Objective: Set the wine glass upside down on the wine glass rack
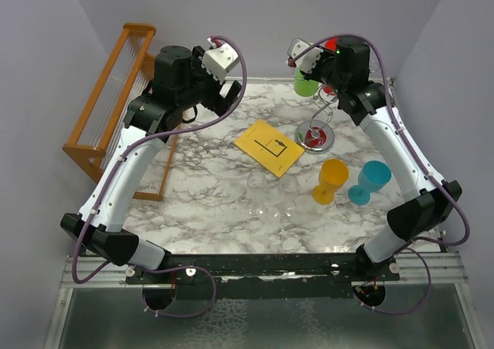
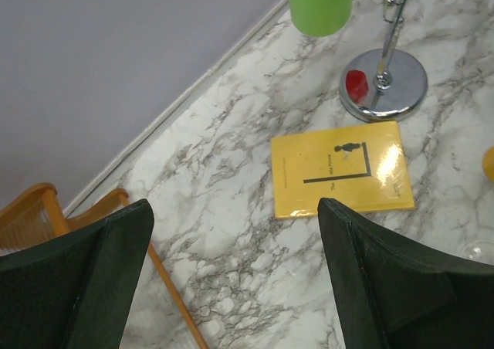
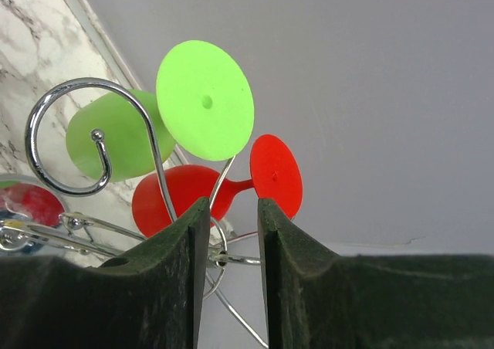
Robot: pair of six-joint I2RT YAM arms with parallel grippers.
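Fingers on the right gripper (image 3: 227,204) stood only a little apart, and nothing sat between them. Just past their tips was the red wine glass (image 3: 166,198). It lay sideways across the gap, with its bowl out past one finger and its round foot out past the other. So its long line ran from finger to finger, not up and down.

It seemed to rest among the curled arms of the wine glass rack (image 3: 31,140), beside a green wine glass (image 3: 204,100) hanging there. I could not tell if it sat snugly.

The left gripper (image 2: 235,210) was wide open and held nothing. The rack stood far ahead of it, past a yellow book (image 2: 340,167) lying on the bench (image 2: 231,287).

The right arm was much the nearer one. I think the next small move belonged to it. It should go gently, so the wire did not shake the glasses loose.
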